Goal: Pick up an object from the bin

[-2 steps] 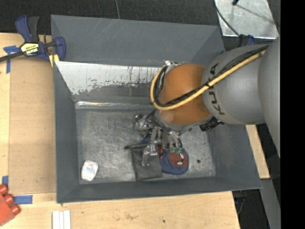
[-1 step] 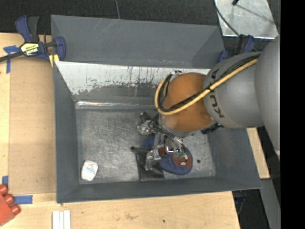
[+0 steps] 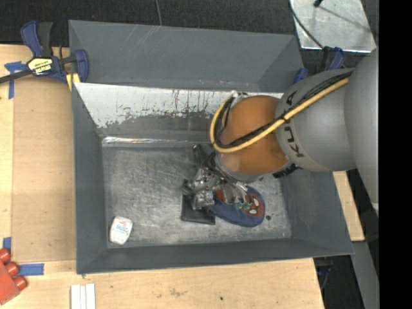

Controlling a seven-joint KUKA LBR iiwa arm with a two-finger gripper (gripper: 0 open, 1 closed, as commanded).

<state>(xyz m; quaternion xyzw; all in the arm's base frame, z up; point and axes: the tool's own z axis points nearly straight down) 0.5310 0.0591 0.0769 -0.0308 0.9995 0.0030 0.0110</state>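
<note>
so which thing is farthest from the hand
The white piece, alone at lower left; the blue piece and black piece lie at the hand.

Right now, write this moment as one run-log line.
claw: low in bin | beside it: black flat piece, blue oval thing | apart: white item, lower-left corner

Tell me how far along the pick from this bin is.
Done: the end effector is low at the floor of the bin, at a dark blue oval thing and a black flat piece. In hand: the grasp itself; whether anything is gripped cannot be seen. Left: lifting one thing out. The small white thing lies apart, lower-left corner.
</note>
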